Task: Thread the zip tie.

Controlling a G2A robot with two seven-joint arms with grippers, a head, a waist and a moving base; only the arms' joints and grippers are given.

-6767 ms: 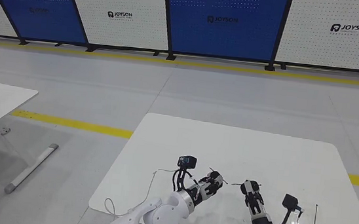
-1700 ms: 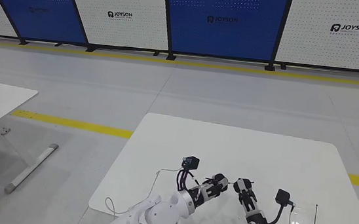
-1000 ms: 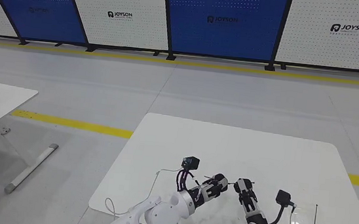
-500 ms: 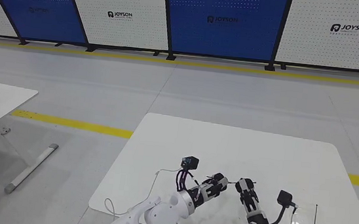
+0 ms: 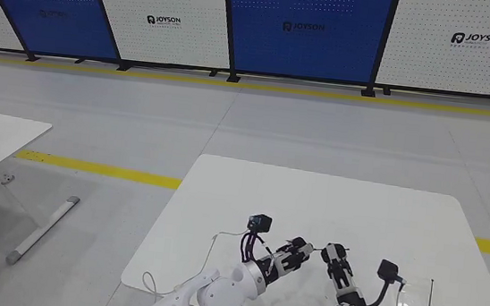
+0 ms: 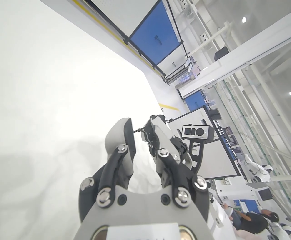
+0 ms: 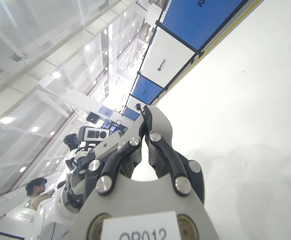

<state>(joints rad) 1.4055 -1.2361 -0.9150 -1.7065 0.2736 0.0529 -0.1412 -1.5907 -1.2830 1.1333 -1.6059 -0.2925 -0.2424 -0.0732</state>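
Zip tie: black, pinched between the right fingers, with the head poking out just past their tips.
Right gripper: clamped tight on the tie, pads pressed together, no gap to speak of.
Left gripper: fingers spread, daylight between them. A thin black piece, seemingly the tie's far end, crosses the gap near the tips and touches one pad.
Fingertips, top view: both sets nose to nose, just beside each other over the white table.
Spare strip: thin dark line flat on the table, well apart from both sets of fingers, out on the right arm's side.
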